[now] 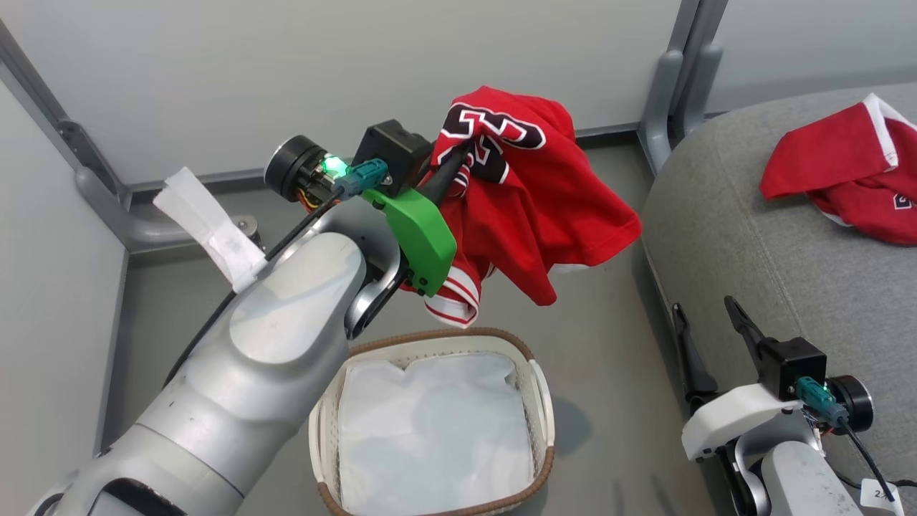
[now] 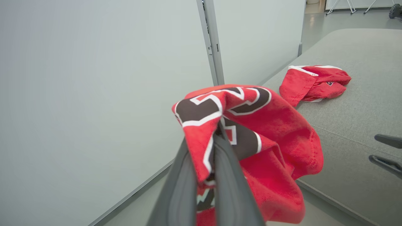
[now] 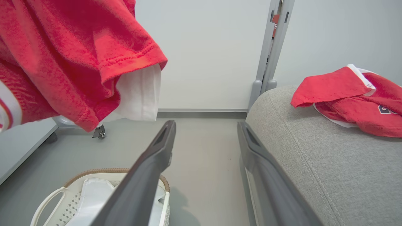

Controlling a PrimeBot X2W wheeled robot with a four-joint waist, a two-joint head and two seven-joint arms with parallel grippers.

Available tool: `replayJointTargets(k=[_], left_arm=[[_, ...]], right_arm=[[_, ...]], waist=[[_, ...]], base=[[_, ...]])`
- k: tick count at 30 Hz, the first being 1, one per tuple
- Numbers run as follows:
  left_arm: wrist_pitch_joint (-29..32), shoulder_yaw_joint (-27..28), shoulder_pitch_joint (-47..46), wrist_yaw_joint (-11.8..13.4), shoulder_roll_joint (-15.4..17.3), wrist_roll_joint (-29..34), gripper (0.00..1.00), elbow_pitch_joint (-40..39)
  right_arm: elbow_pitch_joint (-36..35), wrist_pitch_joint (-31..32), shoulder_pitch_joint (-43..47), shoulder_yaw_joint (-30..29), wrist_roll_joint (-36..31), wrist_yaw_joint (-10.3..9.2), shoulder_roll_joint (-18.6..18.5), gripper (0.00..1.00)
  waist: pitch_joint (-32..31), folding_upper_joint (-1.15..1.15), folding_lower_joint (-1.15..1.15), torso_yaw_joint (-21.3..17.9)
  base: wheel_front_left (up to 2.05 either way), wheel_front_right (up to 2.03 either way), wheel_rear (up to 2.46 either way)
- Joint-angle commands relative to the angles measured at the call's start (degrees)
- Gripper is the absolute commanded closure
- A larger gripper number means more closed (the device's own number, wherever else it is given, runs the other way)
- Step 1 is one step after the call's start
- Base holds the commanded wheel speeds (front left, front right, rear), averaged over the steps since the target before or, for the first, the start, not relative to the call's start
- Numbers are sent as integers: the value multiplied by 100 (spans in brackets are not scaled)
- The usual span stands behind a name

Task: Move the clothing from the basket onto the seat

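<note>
From where I'm driving, I judge the job a little past halfway. One red garment with white trim [image 1: 838, 165] already lies crumpled on the seat [image 1: 752, 251], toward its far edge and well in from the rounded left edge. The second piece, the red jersey [image 1: 530, 193] with the black-and-white numerals, is in the air: my left gripper [image 1: 451, 161] has its fingers pressed together on a fold near the numerals, and the rest of the cloth hangs loose below it. It hangs above the far rim of the basket [image 1: 542, 408] and the floor [image 1: 616, 337], clear of both, and short of the seat's left edge. The basket stands on the floor near the seat, and all I can see in it is the plain white sheet [image 1: 430, 423], which is not mine to move. My right gripper [image 1: 703, 307] is spread wide and holds nothing, low beside the seat's left edge. What is left, as I read it, is to carry the jersey across over the cushion and release it there.
</note>
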Motion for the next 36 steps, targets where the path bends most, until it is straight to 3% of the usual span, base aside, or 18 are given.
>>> replayJointTargets(k=[1,19,28,36], left_arm=[[43,-15,-108,-9,36,-126,100,-89],[160,-220,-324,-9,230,-639,100,-482],[214,-396,-191,-4,291,-633,100,-843],[251,-498,-101,12,295,-652,100,-1130]], right_arm=[[-19,-11,70,41,41,-6,-24,0],[-656,-11,-644,1049,-42,-6,-23,0],[-203,-11,-1420,1276,-523,-6,-24,0],[996,73,-2055,1735,-724,-6,-166,0]], waist=[[-505,0,1,-45],[-566,0,1,-69],[-528,0,1,40],[-516,0,1,174]], base=[[0,0,0],[0,0,0],[0,0,0],[0,0,0]])
